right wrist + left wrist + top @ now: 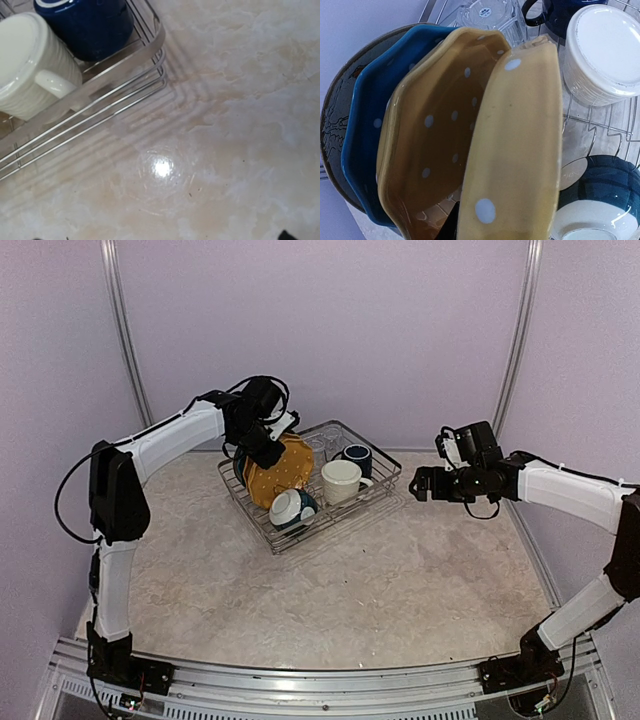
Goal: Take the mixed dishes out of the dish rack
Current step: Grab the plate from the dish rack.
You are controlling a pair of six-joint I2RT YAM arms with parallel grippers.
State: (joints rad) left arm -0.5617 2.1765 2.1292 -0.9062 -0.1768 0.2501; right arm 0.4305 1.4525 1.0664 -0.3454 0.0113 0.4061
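Dish rack [340, 531] sits toward the far edge of the table [400, 585], about midway between the left and right edges, with dishes in it.

Left gripper [272, 446] is down at the rack's far-left end, among the upright plates. In the left wrist view the front yellow plate [515, 150] is in the middle of the frame, tilted off the second yellow plate [435, 135]. The blue plate [362, 135] and bird-pattern plate [332, 115] stand behind. A dark sliver low between the two yellow plates may be one of my fingers. I cannot tell whether the jaws are pinched on the rim.

Right gripper [420, 484] hangs off the rack's right corner, spread wide, carrying nothing.

Step, as I judge it: take out the front yellow plate.
- Confirm a firm pinch on the rim before lifting.
- Draw straight up along the dividers, not sideways, so the neighbouring plate is not dragged.
- The glazed, scalloped rim will probably slip.
- The bowl [291, 508] and cream mug [340, 481] sit just beside, so swing out toward the left edge, away from them.
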